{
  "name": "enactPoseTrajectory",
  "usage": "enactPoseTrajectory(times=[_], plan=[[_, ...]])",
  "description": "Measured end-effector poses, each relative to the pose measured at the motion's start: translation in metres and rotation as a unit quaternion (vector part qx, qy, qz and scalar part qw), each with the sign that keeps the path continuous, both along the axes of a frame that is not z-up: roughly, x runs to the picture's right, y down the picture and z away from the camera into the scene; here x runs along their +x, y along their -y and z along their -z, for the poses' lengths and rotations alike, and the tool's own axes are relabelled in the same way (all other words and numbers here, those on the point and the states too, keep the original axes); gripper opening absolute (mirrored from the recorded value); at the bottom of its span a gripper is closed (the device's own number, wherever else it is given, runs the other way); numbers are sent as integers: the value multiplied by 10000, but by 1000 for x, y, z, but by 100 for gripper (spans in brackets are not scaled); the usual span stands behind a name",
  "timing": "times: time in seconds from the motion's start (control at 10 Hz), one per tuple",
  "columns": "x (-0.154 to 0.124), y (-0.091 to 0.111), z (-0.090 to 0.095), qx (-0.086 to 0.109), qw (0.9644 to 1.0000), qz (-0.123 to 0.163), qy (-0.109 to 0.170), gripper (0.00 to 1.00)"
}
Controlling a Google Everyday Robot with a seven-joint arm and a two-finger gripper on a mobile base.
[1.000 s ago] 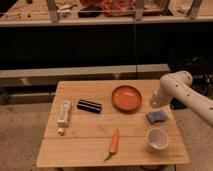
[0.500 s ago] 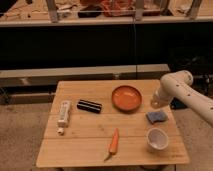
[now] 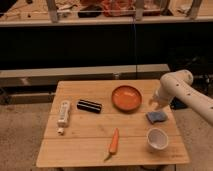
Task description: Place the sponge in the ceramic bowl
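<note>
wooden table point(image 3: 75, 145): carries all items | robot arm point(image 3: 187, 95): enters from the right | ceramic bowl point(image 3: 126, 97): orange, far middle | white cup point(image 3: 157, 139): near right corner | gripper point(image 3: 155, 103): just right of the bowl, above the sponge; how open, cannot tell | sponge point(image 3: 156, 117): flat on the table, right side, between bowl and cup

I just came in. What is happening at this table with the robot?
A robot arm reaches in from the right over a wooden table. Its gripper hangs close to the sponge, between it and the orange ceramic bowl. The sponge lies flat on the table, not yet in the bowl, and nothing shows that it is held. A white cup, a carrot, a black case and a white tube lie apart from the gripper.
</note>
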State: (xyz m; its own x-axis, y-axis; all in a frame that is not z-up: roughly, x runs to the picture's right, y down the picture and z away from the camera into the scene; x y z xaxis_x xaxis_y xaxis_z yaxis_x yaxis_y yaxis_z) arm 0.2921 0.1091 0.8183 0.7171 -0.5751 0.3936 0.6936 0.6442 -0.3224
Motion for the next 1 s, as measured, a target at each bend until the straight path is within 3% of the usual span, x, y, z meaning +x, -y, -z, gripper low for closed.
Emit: enactPoseTrajectory(times=[0.1, 0.4, 0.5, 1.0], plan=[[0, 0, 0, -15, 10000, 13, -9, 46], [4, -3, 0, -75, 9999, 33, -59, 75], [6, -5, 0, -93, 9999, 38, -83, 80], [15, -19, -9, -108, 9998, 115, -98, 80]])
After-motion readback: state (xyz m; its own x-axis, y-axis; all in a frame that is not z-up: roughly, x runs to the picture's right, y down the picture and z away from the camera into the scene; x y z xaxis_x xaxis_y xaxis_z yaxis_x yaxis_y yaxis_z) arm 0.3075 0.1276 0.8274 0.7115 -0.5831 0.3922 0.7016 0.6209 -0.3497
